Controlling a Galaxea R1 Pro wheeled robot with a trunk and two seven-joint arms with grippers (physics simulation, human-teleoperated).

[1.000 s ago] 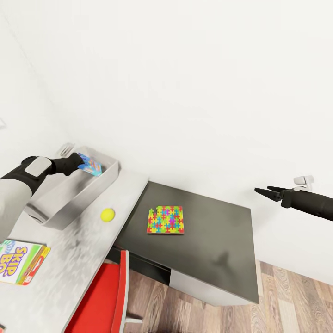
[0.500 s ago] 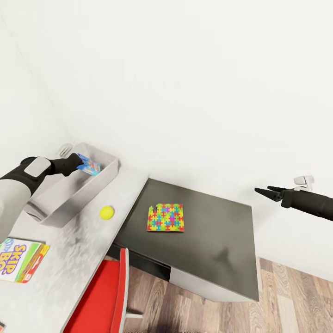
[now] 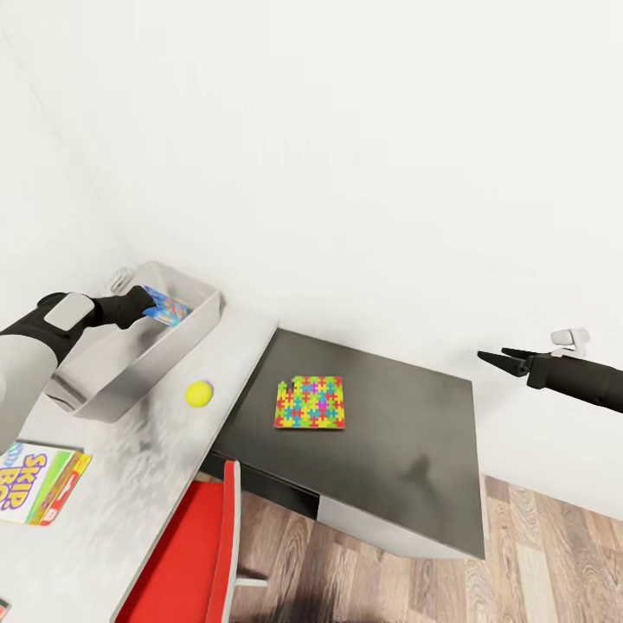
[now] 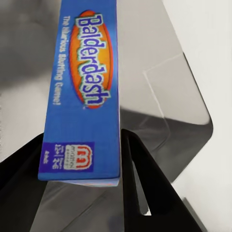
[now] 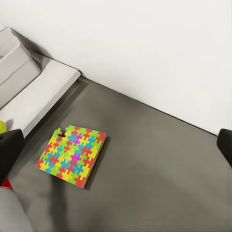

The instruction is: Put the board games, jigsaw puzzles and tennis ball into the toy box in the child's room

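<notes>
Blue board game (image 4: 82, 92) sits clamped in the left pincer (image 3: 149, 305) over the toy box (image 3: 186, 333); right pincer (image 3: 495, 357) parted, empty.

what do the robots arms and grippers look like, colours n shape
The left arm has a bulky light-grey forearm shell with a pale rounded patch near the wrist, narrowing to a black wrist and black left gripper. The right arm shows as a slim black cylinder ending in the right gripper, two thin, pointed black fingers. No cables or markings are visible.
</notes>
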